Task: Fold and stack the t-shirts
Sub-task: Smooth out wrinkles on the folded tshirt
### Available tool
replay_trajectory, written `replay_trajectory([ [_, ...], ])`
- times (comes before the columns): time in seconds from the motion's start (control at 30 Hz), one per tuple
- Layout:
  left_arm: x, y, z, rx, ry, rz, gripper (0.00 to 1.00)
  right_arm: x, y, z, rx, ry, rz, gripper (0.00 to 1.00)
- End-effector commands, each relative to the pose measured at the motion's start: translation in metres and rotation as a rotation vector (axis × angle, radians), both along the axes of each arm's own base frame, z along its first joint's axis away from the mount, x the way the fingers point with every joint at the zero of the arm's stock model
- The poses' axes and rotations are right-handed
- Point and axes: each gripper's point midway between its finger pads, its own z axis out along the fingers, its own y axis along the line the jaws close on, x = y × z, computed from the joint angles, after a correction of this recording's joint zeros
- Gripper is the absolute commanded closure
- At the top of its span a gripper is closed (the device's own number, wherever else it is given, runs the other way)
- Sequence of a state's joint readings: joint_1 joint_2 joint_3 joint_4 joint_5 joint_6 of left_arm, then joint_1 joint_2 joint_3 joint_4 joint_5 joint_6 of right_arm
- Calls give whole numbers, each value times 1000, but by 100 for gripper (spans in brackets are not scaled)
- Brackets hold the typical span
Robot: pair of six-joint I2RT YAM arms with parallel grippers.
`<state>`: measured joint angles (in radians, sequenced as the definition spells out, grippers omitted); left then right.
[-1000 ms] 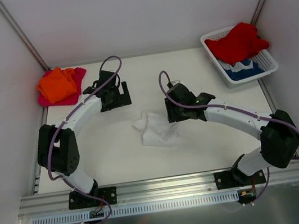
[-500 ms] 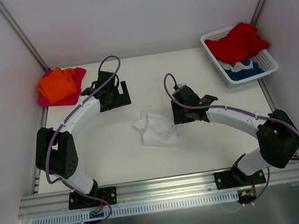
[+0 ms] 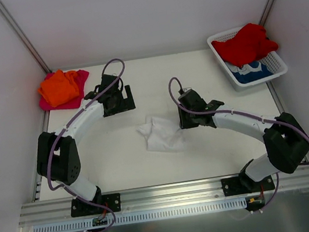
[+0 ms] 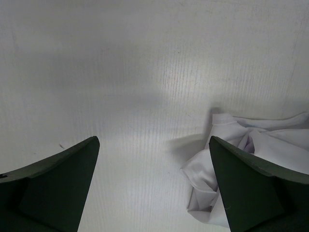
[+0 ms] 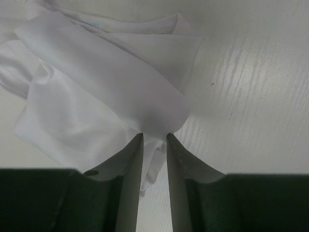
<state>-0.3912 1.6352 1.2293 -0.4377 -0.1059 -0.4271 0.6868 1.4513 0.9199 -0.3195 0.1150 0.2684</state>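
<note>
Our right end effector is still closing on a fold at the 3 o'clock edge of the white t-shirt, which lies crumpled near the middle of the worktop. Our left end effector hangs with its fingers wide apart and holds nothing, at 11 o'clock from the shirt and clear of it.

We judge this to be the start of spreading the shirt flat before any fold. The next move calls for drawing that edge out toward 3 o'clock while the left comes in for the opposite edge.

At 10 o'clock an orange t-shirt sits on a magenta-pink t-shirt. At 2 o'clock a white mesh basket holds a red t-shirt over a blue-and-white t-shirt.

We work on a matt white, faintly ribbed surface inside plain white walls, with an aluminium rail along the 6 o'clock edge.
</note>
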Motion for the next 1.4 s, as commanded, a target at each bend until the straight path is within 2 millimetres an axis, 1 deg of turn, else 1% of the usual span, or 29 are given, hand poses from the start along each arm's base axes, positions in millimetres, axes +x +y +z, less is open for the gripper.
replay_trajectory([
  [0.0, 1, 1, 16, -24, -43, 5, 1, 6, 6, -1, 14, -18, 10, 72],
  [0.07, 1, 1, 15, -21, -43, 7, 1, 9, 7, -1, 14, -27, 15, 75],
  [0.1, 0, 1, 14, -19, -40, 4, 1, 10, 8, -2, 13, -28, 18, 79],
  [0.17, 0, 2, 12, -16, -35, 7, 1, 12, 8, -4, 7, -29, 21, 84],
  [0.2, 0, 2, 11, -14, -36, 6, 1, 14, 9, -3, 9, -35, 22, 91],
  [0.3, -1, 3, 10, -8, -33, 6, 1, 15, 12, -5, 11, -33, 28, 100],
  [0.4, 0, 4, 9, -5, -32, 7, 1, 18, 14, 0, 16, -46, 36, 100],
  [0.53, 0, 3, 10, -8, -35, 8, 1, 23, 17, 17, 25, -84, 45, 100],
  [0.7, -1, 3, 10, -14, -33, 11, 1, 33, 22, 50, 41, -154, 68, 100],
  [0.77, -2, 2, 10, -15, -31, 11, 1, 34, 26, 57, 43, -167, 81, 100],
  [0.8, -2, 2, 11, -16, -34, 11, 1, 38, 28, 64, 45, -183, 88, 100],
  [1.0, -4, 3, 10, -18, -32, 14, 1, 44, 42, 77, 55, -199, 126, 100],
  [1.1, -4, 3, 8, -19, -27, 18, 1, 43, 51, 85, 65, -217, 150, 100],
  [1.17, -4, 2, 6, -23, -26, 19, 1, 42, 54, 85, 63, -218, 159, 100],
  [1.23, -3, 1, 6, -28, -24, 16, 1, 45, 54, 82, 47, -216, 160, 100],
  [1.27, -4, -1, 5, -30, -22, 14, 1, 47, 54, 73, 32, -200, 160, 100],
  [1.33, -5, -3, 3, -29, -19, 9, 1, 48, 55, 64, 16, -183, 164, 100],
  [1.37, -6, -4, 3, -30, -17, 7, 1, 49, 56, 54, 5, -166, 166, 100],
])
